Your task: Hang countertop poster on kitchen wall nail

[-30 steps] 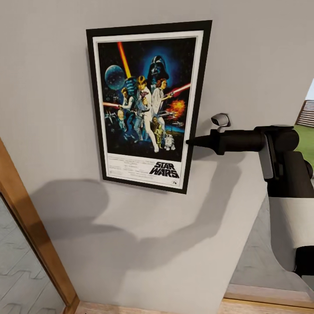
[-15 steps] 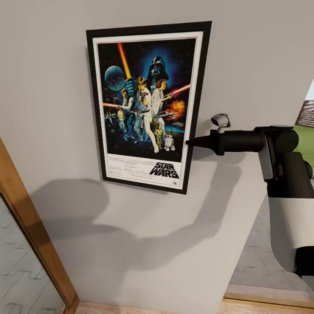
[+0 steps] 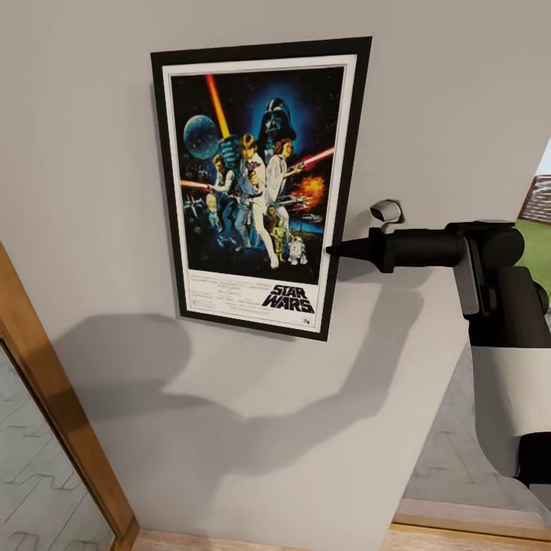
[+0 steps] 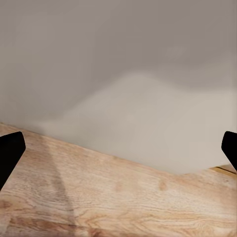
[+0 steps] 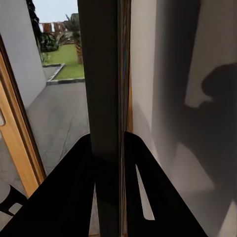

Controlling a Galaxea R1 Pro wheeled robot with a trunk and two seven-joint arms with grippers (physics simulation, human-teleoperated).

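The Star Wars poster (image 3: 260, 184) stands upright and flat against the pale grey wall (image 3: 451, 92), tilted slightly. My right gripper (image 3: 334, 249) reaches in from the right and is shut on the poster's right edge, low down. In the right wrist view the poster's thin dark edge (image 5: 103, 89) runs straight between the two black fingers (image 5: 69, 197). My left gripper (image 4: 118, 153) is open, its fingertips (image 4: 10, 153) wide apart over a wooden floor by the wall's foot. Any wall nail is hidden, and the kitchen countertop is out of view.
A wooden door frame (image 3: 53, 398) with glass slants along the left. Wooden flooring (image 3: 268, 539) runs along the wall's foot. Right of the wall's corner lies grey paving (image 3: 448, 459) and a lawn (image 3: 539, 252). A small pale knob (image 3: 386, 210) sits above the right gripper.
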